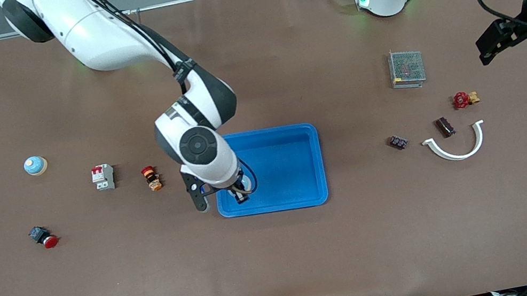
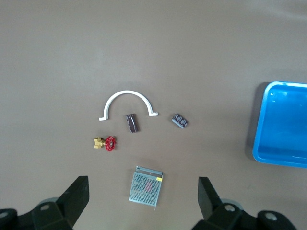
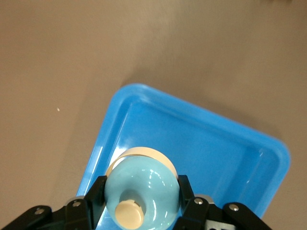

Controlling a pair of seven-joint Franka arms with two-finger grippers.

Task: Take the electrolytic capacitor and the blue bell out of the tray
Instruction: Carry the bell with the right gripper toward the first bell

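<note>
My right gripper [image 1: 241, 193] is shut on a light blue bell [image 3: 149, 184] with a cream button and base. It holds the bell above the blue tray [image 1: 294, 137], at the corner nearest the front camera and the right arm's end. The tray wall also shows in the right wrist view [image 3: 206, 143]. The capacitor [image 1: 444, 127], a small dark brown cylinder, lies on the table inside a white half-ring [image 1: 456, 147]; it also shows in the left wrist view [image 2: 132, 122]. My left gripper [image 1: 485, 52] is open and empty, up in the air over the left arm's end of the table.
Around the capacitor lie a metal mesh box [image 1: 406, 67], a red valve [image 1: 464, 99] and a small black block [image 1: 398, 142]. Toward the right arm's end lie a second blue bell [image 1: 35, 165], a circuit breaker [image 1: 103, 177], an orange-red switch [image 1: 151, 178] and a red push button [image 1: 44, 237].
</note>
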